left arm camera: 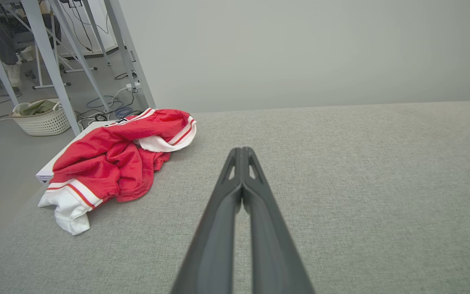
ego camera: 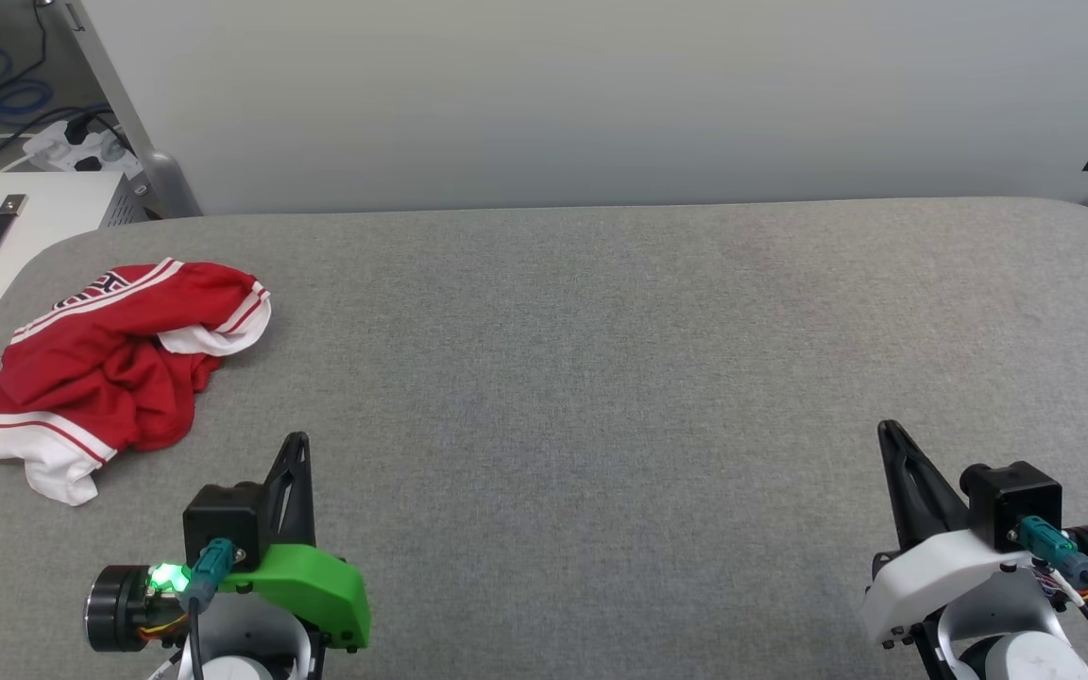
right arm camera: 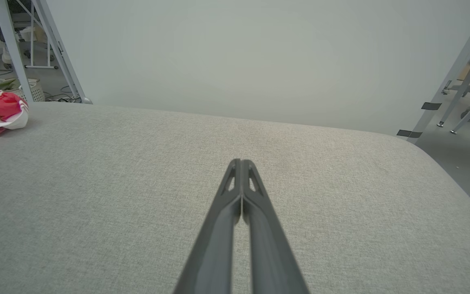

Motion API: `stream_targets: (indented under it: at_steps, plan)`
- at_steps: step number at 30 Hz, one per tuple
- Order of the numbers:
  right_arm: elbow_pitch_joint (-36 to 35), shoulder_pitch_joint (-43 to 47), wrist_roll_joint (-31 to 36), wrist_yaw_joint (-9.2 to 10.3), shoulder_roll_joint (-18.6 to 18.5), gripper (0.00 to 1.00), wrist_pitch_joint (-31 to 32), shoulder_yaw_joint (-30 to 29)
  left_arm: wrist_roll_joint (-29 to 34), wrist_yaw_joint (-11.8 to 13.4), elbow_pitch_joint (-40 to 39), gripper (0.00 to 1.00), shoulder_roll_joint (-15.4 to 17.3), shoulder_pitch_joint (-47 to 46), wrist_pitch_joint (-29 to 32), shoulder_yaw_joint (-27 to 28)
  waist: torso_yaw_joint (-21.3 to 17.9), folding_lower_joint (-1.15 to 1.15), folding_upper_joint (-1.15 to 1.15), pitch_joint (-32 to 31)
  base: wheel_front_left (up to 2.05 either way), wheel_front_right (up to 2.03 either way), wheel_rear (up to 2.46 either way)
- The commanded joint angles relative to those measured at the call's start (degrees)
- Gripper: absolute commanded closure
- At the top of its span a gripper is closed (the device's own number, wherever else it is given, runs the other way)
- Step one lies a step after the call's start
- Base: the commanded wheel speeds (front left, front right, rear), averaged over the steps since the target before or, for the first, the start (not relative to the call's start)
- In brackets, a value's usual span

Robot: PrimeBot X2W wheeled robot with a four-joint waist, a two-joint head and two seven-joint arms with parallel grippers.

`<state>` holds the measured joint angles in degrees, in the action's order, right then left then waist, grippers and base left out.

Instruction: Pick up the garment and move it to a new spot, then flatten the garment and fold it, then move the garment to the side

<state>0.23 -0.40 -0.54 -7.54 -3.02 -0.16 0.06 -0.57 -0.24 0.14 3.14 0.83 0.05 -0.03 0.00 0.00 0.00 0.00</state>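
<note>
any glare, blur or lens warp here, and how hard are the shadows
Head view: soft even light, no glare; the garment casts only a faint shadow on the grey surface. Left wrist view: wide-angle stretch, metal legs lean, the left end effector looms large toward the bottom edge. Right wrist view: same stretch; the right end effector looks sharp at its tip.

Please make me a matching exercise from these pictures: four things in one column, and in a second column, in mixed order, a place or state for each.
Column one:
1. garment
2. left gripper
3. right gripper
4. white basket

Column two:
a. on the floor, by metal legs
b. shut, white housing behind it
c. crumpled, on the left part of the grey surface
d. shut, green housing behind it

Pairs: 1-c, 2-d, 3-b, 4-a.
</note>
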Motion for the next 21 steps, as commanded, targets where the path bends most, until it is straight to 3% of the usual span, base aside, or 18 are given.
stream_targets:
  at_steps: [1,15,16,21]
  plan:
    - [-0.23,0.4,0.54,0.05,0.14,1.0,0.16,-0.06,0.57,0.24,-0.14,1.0,-0.26,-0.83,-0.05,0.03,0.0,0.0,0.0,0.0,0.0,0.0,0.0]
    - [-0.23,0.4,0.54,0.05,0.14,1.0,0.16,-0.06,0.57,0.24,-0.14,1.0,-0.26,-0.83,-0.05,0.03,0.0,0.0,0.0,0.0,0.0,0.0,0.0]
    - [0.0,0.0,-0.02,0.0,0.0,0.0,-0.01,-0.01,-0.01,0.0,0.01,0.0,0.0,0.0,-0.01,0.01,0.0,0.0,0.0,0.0,0.0,0.0,0.0]
    - [0.09,0.03,-0.13,0.0,-0.02,0.0,-0.14,-0.04,-0.1,-0.01,0.16,0.0,0.01,0.01,-0.13,-0.06,0.0,0.0,0.0,-0.01,0.0,0.0,0.0]
